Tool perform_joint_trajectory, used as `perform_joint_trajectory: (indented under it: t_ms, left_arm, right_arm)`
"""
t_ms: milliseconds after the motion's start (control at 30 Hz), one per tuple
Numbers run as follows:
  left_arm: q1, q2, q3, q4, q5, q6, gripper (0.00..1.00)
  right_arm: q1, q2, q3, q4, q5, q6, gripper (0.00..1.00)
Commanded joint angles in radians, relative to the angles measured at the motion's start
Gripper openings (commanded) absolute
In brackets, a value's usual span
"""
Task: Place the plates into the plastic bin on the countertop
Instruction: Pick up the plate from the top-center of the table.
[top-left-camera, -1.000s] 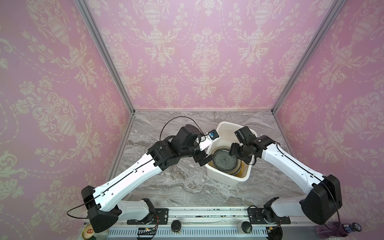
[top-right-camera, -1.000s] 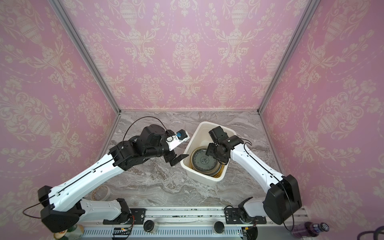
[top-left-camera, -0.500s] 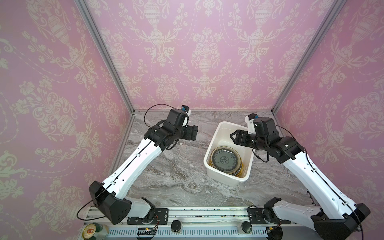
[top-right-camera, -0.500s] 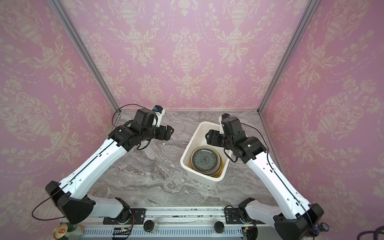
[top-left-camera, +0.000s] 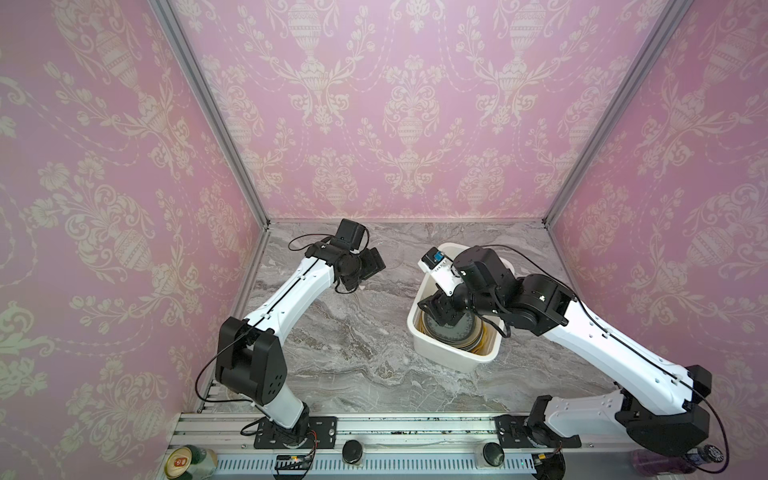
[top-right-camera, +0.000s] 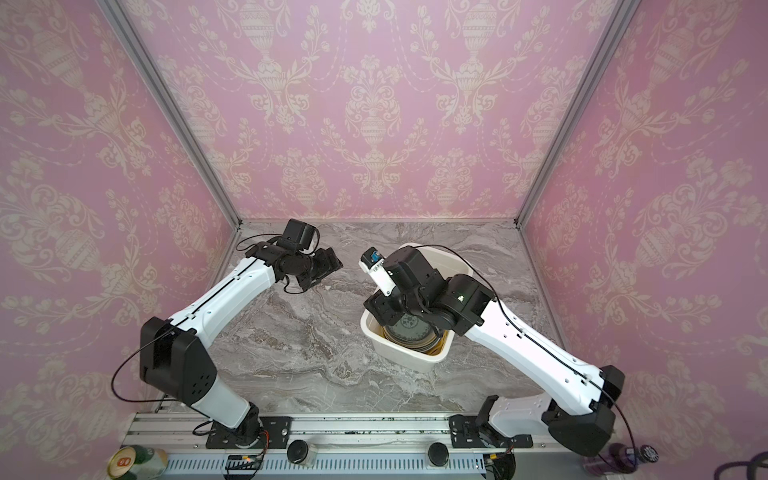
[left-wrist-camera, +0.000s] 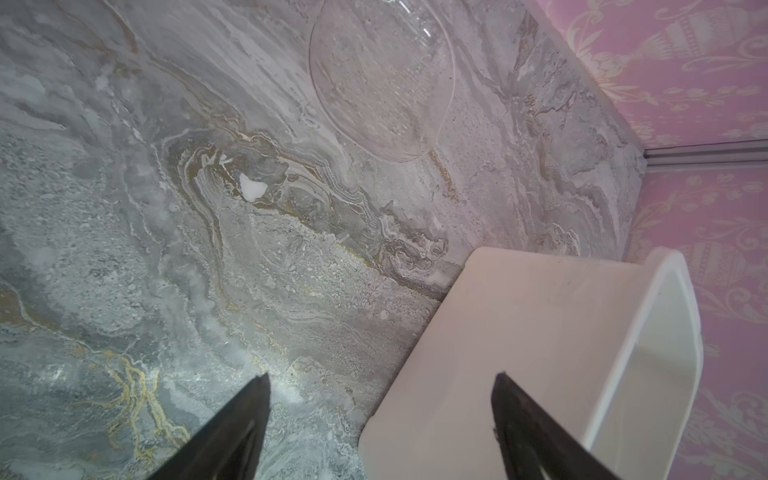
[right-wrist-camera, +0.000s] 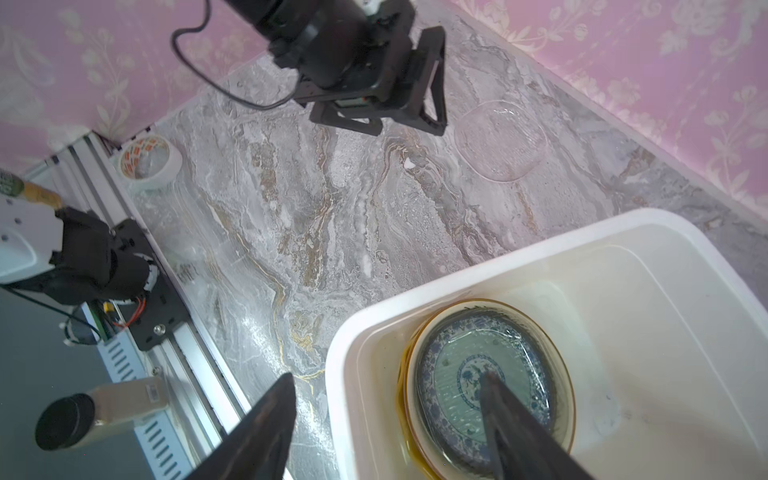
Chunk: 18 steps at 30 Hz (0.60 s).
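The white plastic bin (top-left-camera: 455, 359) (top-right-camera: 409, 355) (right-wrist-camera: 415, 299) stands on the grey marble countertop (top-left-camera: 353, 340), right of centre. Inside it lies a stack of plates, topped by a teal patterned plate (right-wrist-camera: 461, 386) under a smoky glass one. A clear glass plate (right-wrist-camera: 500, 141) (left-wrist-camera: 382, 83) (top-left-camera: 392, 255) lies flat on the countertop near the back wall. My right gripper (right-wrist-camera: 386, 376) (top-left-camera: 439, 312) (top-right-camera: 384, 312) hangs open over the bin's near-left rim, one finger above the plates, the other outside. My left gripper (left-wrist-camera: 382, 378) (top-left-camera: 375, 264) (top-right-camera: 331, 264) is open and empty, just left of the clear plate.
A roll of tape (right-wrist-camera: 147, 164) lies at the counter's front-left corner by the rail. A can (top-left-camera: 187, 461) and a bottle (right-wrist-camera: 95, 411) stand below the rail, off the counter. Pink walls close in the back and both sides.
The left arm swung from the bin to the back left, beside the clear plate, its jaws narrowing slightly. The right arm rose from the bin, then came back over its left rim.
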<state>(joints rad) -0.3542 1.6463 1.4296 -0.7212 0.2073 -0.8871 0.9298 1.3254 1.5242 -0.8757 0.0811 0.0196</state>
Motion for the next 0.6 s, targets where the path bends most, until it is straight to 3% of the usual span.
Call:
perform_joint_trajectory:
  t_ms: [0,133,300,433,567]
  left_arm:
    - [0.044,0.061,0.051,-0.027,0.039,-0.063,0.84]
    - [0.080,0.170,0.132,-0.034,0.046,-0.020,0.83]
    - [0.111,0.358,0.331,-0.093,0.053,0.175,0.81]
    - [0.124,0.534,0.563,-0.189,0.067,0.382,0.76]
    - [0.131,0.722,0.830,-0.323,0.067,0.511,0.73]
  right_arm:
    - [0.059,0.066,0.076,-0.082,0.087,-0.169,0.71]
    - [0.099,0.130,0.133,-0.096,0.096,-0.194,0.72]
    - [0.110,0.154,0.175,-0.132,0.035,-0.216,0.73]
    - [0.109,0.169,0.201,-0.198,0.005,-0.240,0.75]
    - [0.110,0.194,0.220,-0.236,-0.010,-0.247,0.75]
